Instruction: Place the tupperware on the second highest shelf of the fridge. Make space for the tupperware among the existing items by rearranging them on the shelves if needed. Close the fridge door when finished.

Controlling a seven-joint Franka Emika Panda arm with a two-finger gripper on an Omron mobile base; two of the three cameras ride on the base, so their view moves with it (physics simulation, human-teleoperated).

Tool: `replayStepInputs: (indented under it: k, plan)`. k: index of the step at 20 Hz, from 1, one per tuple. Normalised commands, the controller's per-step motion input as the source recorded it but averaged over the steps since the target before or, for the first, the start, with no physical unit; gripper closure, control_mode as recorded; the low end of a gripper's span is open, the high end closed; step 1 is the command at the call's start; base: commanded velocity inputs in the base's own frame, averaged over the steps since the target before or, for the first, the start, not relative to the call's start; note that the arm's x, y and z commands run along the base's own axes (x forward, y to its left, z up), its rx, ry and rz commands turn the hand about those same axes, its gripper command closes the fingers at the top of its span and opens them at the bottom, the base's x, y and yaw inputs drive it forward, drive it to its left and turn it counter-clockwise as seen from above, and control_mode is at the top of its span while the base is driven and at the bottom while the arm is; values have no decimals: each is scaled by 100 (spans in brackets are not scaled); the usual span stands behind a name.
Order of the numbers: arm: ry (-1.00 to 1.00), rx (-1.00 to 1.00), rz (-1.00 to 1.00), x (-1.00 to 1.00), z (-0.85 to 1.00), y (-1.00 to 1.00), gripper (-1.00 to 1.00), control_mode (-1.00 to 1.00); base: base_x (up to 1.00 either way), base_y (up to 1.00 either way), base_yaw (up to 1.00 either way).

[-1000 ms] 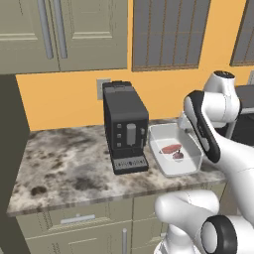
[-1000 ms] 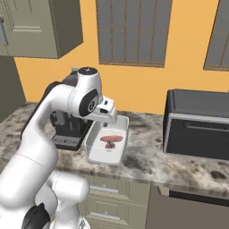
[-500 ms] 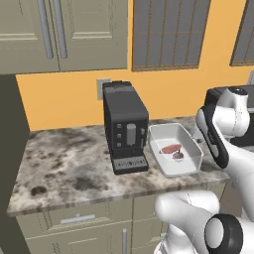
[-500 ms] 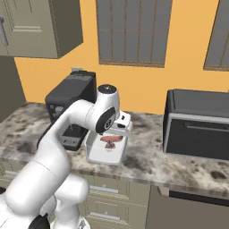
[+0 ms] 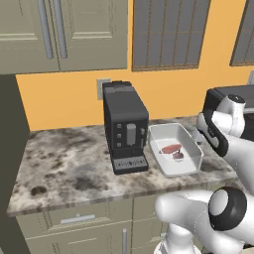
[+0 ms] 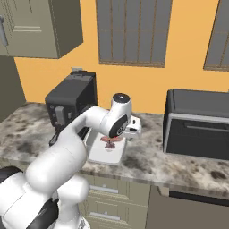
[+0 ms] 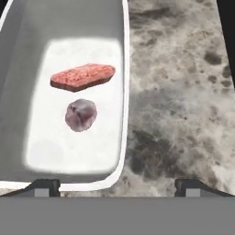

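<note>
The tupperware (image 5: 189, 149) is a white open rectangular tub on the speckled counter, just right of the coffee machine. A flat red food piece (image 7: 82, 76) and a small round purplish piece (image 7: 81, 114) lie in it. My gripper (image 7: 118, 186) hangs open and empty over the tub's right rim (image 7: 125, 92), one fingertip above the tub's near end and the other above bare counter. In the right base view the hand (image 6: 132, 128) sits at the tub's (image 6: 103, 154) right side. The fridge's shelves and door are out of view.
A black coffee machine (image 5: 125, 126) stands close on the tub's left. A dark oven box (image 6: 199, 123) sits on the counter (image 5: 64, 168) to the right. Wall cabinets hang above. A tall dark grey panel (image 5: 7, 149) ends the counter on the left.
The arm has swung to the right across the tupperware, bringing the hand over its right rim. The jaws stayed open. The tub has not moved.
</note>
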Motion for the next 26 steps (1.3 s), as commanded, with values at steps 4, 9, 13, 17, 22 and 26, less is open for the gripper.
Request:
replayStepInputs:
  k: [4, 9, 13, 17, 22, 26]
  plan:
    - [4, 2, 8, 75, -29, -5, -100, -100, 0, 0, 0]
    - [2, 2, 7, 55, -45, -3, -100, -100, 0, 0, 0]
    - [1, 3, 5, 41, -68, -7, -100, -100, 0, 0, 0]
    - [0, 5, 8, 28, -57, -15, -100, -100, 0, 0, 0]
    - [0, 5, 7, 28, -45, -11, -100, -100, 0, 0, 0]
    - [0, 1, 3, 18, -50, 25, 100, -100, 0, 0, 0]
